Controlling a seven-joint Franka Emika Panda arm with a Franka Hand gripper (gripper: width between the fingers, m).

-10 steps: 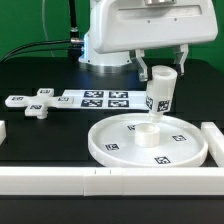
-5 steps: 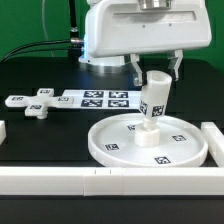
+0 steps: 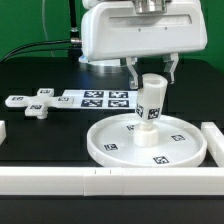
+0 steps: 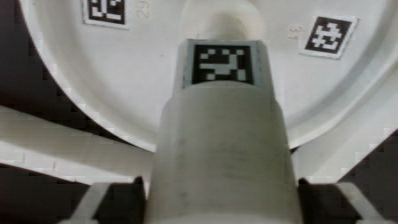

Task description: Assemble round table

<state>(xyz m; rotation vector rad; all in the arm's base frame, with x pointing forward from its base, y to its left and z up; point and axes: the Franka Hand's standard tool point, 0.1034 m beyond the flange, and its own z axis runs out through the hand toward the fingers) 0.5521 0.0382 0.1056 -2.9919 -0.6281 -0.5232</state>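
Exterior view shows the leg (image 3: 150,100) held by its upper end, with its lower end at the raised hub in the centre of the disc (image 3: 190,136). Whether the leg touches the hub or hangs just above it cannot be told. The leg leans slightly, its top tipped toward the exterior view's right of the disc's centre. The pincer (image 3: 152,76) is closed on the leg from both sides and holds nothing else. Wrist view agrees: the leg (image 4: 222,130) fills the middle, its tagged end pointing at the disc (image 4: 116,60).

Step in hand, as judged: seat the leg in the hub.

1. Bring the leg upright over the disc's centre before pressing. A tilted entry is likely to jam.
2. Lower gently. Turn only if the joint is threaded, which cannot be told.
3. Grip firmly, because smooth plastic may slip.
4. Expect the disc to slide or turn on the desk (image 3: 40,138). Nothing visible clamps it.

The cross-shaped foot (image 3: 38,106) lies well apart from the disc, toward the exterior view's left. The marker board (image 3: 100,98) lies beyond the disc's far rim.
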